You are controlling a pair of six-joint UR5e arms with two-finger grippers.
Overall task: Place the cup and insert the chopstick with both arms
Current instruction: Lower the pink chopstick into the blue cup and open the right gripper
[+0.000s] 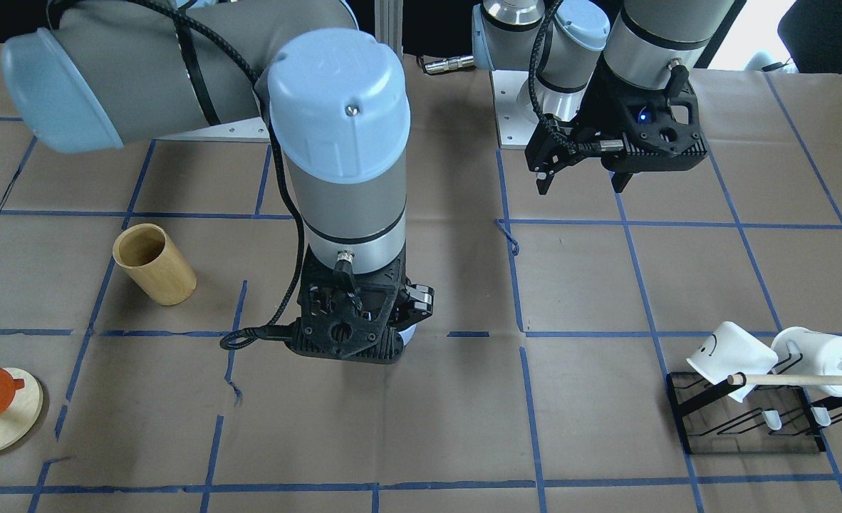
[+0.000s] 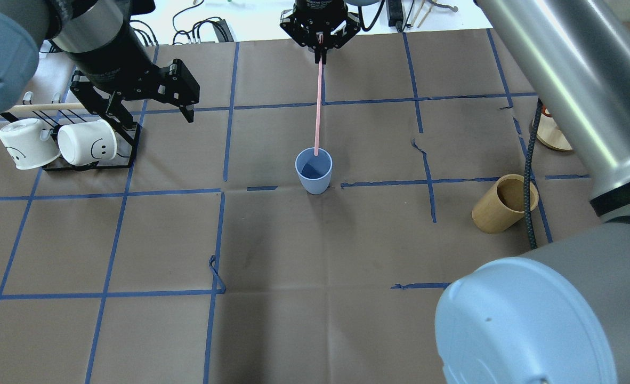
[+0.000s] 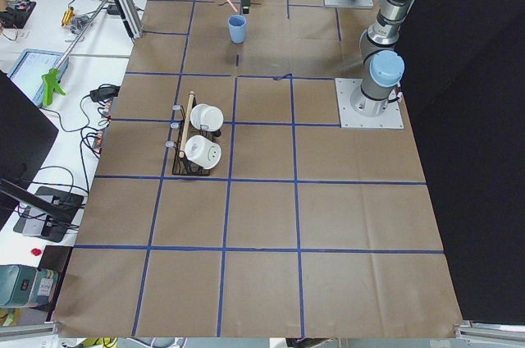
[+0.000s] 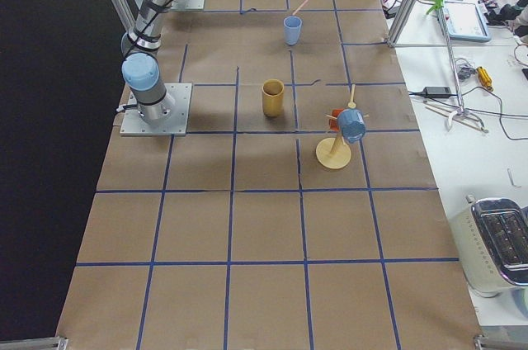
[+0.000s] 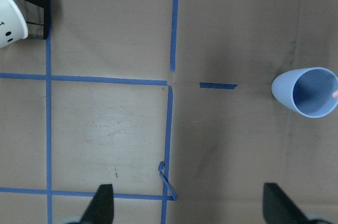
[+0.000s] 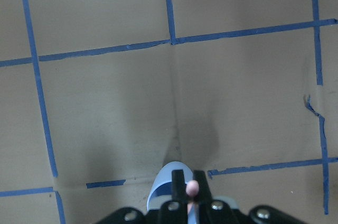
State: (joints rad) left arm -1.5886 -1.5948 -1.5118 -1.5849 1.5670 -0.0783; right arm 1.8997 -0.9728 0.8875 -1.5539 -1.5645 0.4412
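The left gripper (image 2: 158,121) hangs over the table (image 2: 315,320) with its jaws spread and nothing between them, well away from the white mugs (image 2: 87,145) on their rack. At the middle of the table stands the cup (image 2: 314,177), a small pale blue tumbler, smooth and without a handle, narrowing to its base, upright with its mouth open. The chopstick (image 2: 318,101) is a very thin pink stick, plainly longer than the cup is tall. Its long axis runs steeply up from the cup's far rim, the upper end leaning away from the robot's base. The lower tip is at the mouth; whether it is inside I cannot tell. The right gripper (image 2: 320,49) is clenched on the stick's top end, fingers pointing down, and the right arm (image 2: 560,90) reaches in from the right past a tan wooden cylinder (image 2: 499,216)
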